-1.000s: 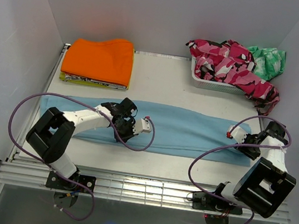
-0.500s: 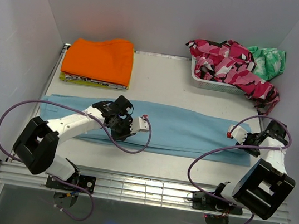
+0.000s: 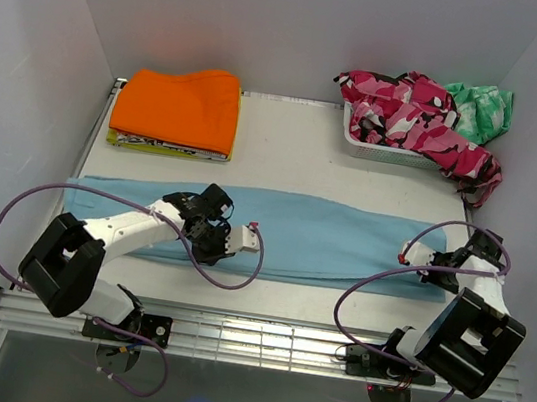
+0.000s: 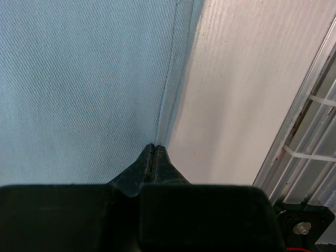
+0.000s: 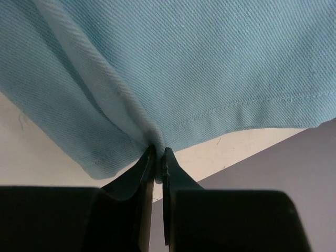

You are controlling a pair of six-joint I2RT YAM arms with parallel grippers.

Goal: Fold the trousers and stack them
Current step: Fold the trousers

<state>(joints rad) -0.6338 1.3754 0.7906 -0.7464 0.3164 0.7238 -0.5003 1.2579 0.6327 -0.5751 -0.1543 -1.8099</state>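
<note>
The light blue trousers [image 3: 324, 235] lie stretched flat across the table from left to right. My left gripper [image 3: 209, 250] is at their near edge, left of the middle. In the left wrist view its fingers are shut [image 4: 154, 147] right where the trousers' [image 4: 79, 79] hemmed edge runs into the tips. My right gripper [image 3: 440, 272] is at the trousers' right end. The right wrist view shows it shut [image 5: 157, 149] on a pinched fold of the blue cloth [image 5: 210, 52], which is lifted slightly off the table.
An orange folded garment [image 3: 176, 106] lies on a patterned one at the back left. A white basket [image 3: 387, 150] at the back right holds a pink camouflage garment [image 3: 413, 111] and a green one [image 3: 480, 106]. A metal rail [image 3: 258, 341] runs along the near edge. Walls close in both sides.
My right gripper has closed onto the cloth at the right end. My left gripper has shut and moved toward the near edge. The trousers have shifted slightly nearer.
</note>
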